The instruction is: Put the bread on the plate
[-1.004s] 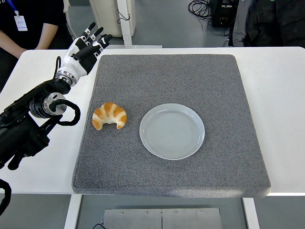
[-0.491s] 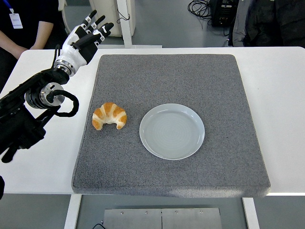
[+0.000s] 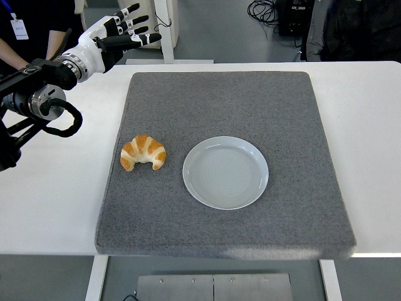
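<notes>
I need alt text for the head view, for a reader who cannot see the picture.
A croissant lies on a grey mat, just left of an empty pale plate and not touching it. The robot's left hand, fingers spread, hovers over the white table's far left corner, holding nothing.

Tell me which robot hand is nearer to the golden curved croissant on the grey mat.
Left. The left hand is raised over the table's far left corner, fingers spread, well beyond the golden curved croissant on the grey mat. The right hand is not in view.
</notes>
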Controlling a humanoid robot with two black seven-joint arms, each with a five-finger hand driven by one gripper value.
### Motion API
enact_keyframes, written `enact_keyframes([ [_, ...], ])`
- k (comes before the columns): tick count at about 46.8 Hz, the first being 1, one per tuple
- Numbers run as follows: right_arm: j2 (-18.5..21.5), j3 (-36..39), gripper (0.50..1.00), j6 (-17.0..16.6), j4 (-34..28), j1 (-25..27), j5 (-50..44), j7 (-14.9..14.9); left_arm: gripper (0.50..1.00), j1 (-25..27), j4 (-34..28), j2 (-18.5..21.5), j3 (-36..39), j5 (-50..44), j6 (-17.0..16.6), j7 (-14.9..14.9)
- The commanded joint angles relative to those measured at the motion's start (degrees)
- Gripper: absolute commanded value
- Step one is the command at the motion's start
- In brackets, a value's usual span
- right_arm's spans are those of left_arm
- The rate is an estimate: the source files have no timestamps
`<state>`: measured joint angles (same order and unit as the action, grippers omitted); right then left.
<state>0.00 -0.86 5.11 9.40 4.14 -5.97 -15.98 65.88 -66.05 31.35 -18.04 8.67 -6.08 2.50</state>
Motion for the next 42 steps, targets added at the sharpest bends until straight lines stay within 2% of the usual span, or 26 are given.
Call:
enact_keyframes([
  [1, 0.00, 0.07, 1.000, -0.01, 0.00, 0.00, 0.00, -0.01, 0.961, 4.07, -4.78, 3.53, 7.12, 2.66, -0.16, -0.66],
  [8, 0.00, -0.02, 1.000, -0.01, 0.00, 0.00, 0.00, -0.01, 0.961, 12.33, -9.00, 7.14, 19.52, 3.46, 0.02, -1.45],
  [13, 0.00, -0.02, 1.000, -0.01, 0.00, 0.00, 0.00, -0.01, 0.963, 15.50, -10.67, 8.72, 23.40, 6.44, 0.02, -1.27],
  [25, 0.00, 0.07, 1.000, -0.01, 0.00, 0.00, 0.00, -0.01, 0.963, 14.72, -19.63, 14.61, 25.24, 27.71, 0.55, -1.54],
  [29, 0.00, 0.07, 1.000, -0.01, 0.00, 0.00, 0.00, -0.01, 0.963, 14.72, -21.57, 16.37, 27.61, 29.91, 0.64, -1.63],
  [37, 0.00, -0.02, 1.000, -0.01, 0.00, 0.00, 0.00, -0.01, 0.963, 14.54, -21.84, 17.43, 31.13, 31.49, 0.55, -1.36],
  [42, 0.00, -0.02, 1.000, -0.01, 0.00, 0.00, 0.00, -0.01, 0.963, 12.00, -21.66, 17.51, 31.05, 34.30, 0.02, -1.19],
])
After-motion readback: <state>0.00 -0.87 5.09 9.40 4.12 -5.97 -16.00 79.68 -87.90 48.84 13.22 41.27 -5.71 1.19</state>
